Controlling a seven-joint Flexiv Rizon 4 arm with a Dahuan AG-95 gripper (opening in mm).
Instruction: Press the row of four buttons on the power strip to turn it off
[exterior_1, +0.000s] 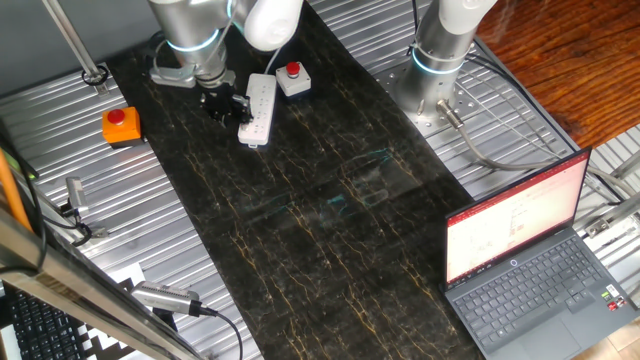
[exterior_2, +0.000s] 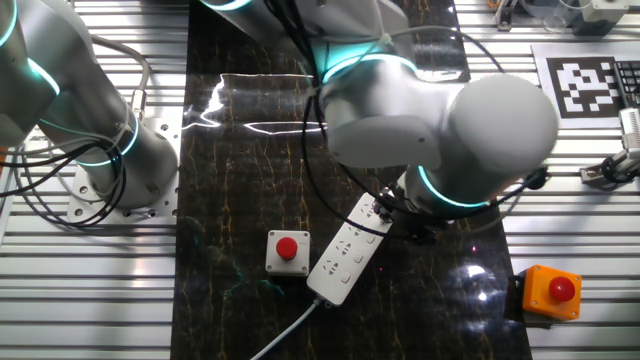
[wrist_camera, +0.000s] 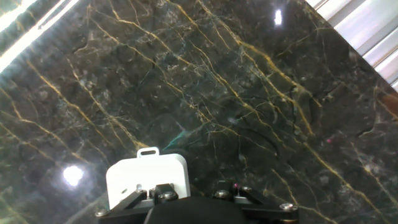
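Observation:
The power strip (exterior_1: 258, 110) is a long white bar lying on the dark marble mat, with its cord running off toward the arm. In the other fixed view the power strip (exterior_2: 346, 252) lies diagonally, and my gripper (exterior_2: 393, 213) hangs low at its upper end, on its right side. From the first fixed view my gripper (exterior_1: 227, 104) is right against the strip's left edge. In the hand view one rounded end of the power strip (wrist_camera: 147, 177) lies under the left side of my gripper (wrist_camera: 200, 194). The four buttons are small but can be made out. No view shows the fingertips clearly.
A small white box with a red round button (exterior_2: 288, 251) sits close beside the strip. An orange box with a red button (exterior_1: 121, 124) stands on the ribbed metal table off the mat. A second arm's base (exterior_1: 438, 62) and an open laptop (exterior_1: 530, 260) are on the other side.

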